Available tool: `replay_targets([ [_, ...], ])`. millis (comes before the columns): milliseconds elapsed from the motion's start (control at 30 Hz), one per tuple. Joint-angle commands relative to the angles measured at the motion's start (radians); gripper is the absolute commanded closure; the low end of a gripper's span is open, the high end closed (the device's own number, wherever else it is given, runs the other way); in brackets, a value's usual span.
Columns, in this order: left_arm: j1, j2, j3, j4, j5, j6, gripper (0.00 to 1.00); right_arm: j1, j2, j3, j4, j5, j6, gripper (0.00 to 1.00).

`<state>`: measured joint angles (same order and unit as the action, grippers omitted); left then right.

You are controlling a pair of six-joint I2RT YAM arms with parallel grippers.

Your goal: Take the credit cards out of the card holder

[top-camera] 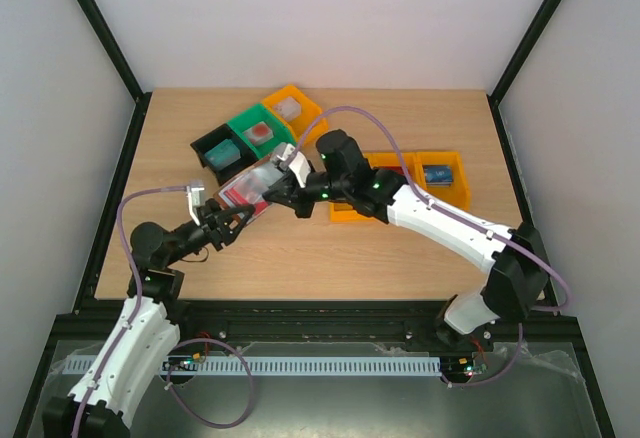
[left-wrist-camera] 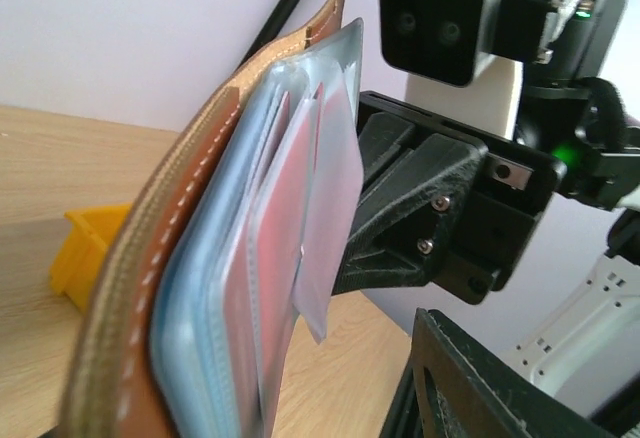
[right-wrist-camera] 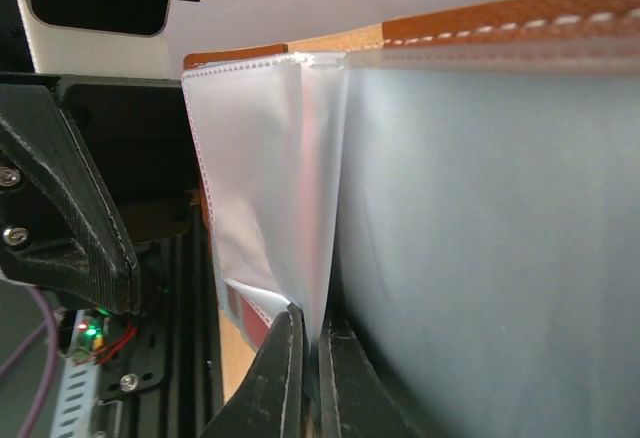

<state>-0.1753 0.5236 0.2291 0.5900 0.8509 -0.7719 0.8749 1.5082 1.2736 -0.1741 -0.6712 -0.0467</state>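
Observation:
The card holder [top-camera: 252, 184], brown leather with a pale blue-grey inside, is held tilted in the air between the arms. A red credit card [top-camera: 240, 195] shows through its clear sleeves; it also shows in the left wrist view [left-wrist-camera: 285, 228] and the right wrist view [right-wrist-camera: 255, 320]. My right gripper [right-wrist-camera: 312, 343] is shut on a clear plastic sleeve [right-wrist-camera: 300, 188] of the holder. My left gripper [top-camera: 228, 220] is at the holder's lower end. Its one visible finger [left-wrist-camera: 480, 378] stands apart from the holder [left-wrist-camera: 150, 258], with table showing between. The other finger is hidden behind the leather.
A black bin [top-camera: 213, 148], a green bin [top-camera: 260, 130] and a yellow bin [top-camera: 293, 108] stand behind the holder. Orange bins [top-camera: 445, 180] lie under and right of the right arm. A yellow bin [left-wrist-camera: 90, 243] shows in the left wrist view.

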Motion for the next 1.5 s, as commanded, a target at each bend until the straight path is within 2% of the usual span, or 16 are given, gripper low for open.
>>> replay_targets([
  [0, -0.002, -0.025, 0.051, 0.03, 0.117, 0.064, 0.48, -0.061, -0.049, -0.027, 0.103, -0.104, 0.042, 0.98],
  [100, 0.005, -0.033, 0.073, -0.032, 0.127, 0.117, 0.44, -0.085, -0.059, -0.033, 0.11, -0.155, 0.052, 0.98],
  [233, 0.028, -0.036, 0.084, -0.038, 0.124, 0.125, 0.45, -0.09, -0.067, -0.03, 0.099, -0.215, 0.037, 0.98],
  [400, 0.051, -0.039, 0.096, -0.052, 0.131, 0.141, 0.6, -0.105, -0.082, -0.034, 0.075, -0.288, 0.016, 0.98],
  [633, 0.068, -0.041, 0.132, -0.115, 0.174, 0.199, 0.63, -0.129, -0.098, -0.029, 0.053, -0.329, 0.006, 0.98],
  [900, 0.073, -0.038, 0.138, -0.126, 0.186, 0.212, 0.81, -0.131, -0.105, -0.019, 0.022, -0.355, -0.018, 0.98],
  [967, 0.075, -0.039, 0.142, -0.129, 0.198, 0.214, 0.81, -0.132, -0.108, -0.014, 0.007, -0.351, -0.027, 0.98],
  [1100, 0.079, -0.04, 0.146, -0.143, 0.205, 0.23, 0.74, -0.14, -0.107, 0.004, -0.028, -0.343, -0.051, 0.98],
  [1467, 0.08, -0.037, 0.158, -0.187, 0.222, 0.265, 0.77, -0.152, -0.118, 0.018, -0.075, -0.339, -0.08, 0.98],
])
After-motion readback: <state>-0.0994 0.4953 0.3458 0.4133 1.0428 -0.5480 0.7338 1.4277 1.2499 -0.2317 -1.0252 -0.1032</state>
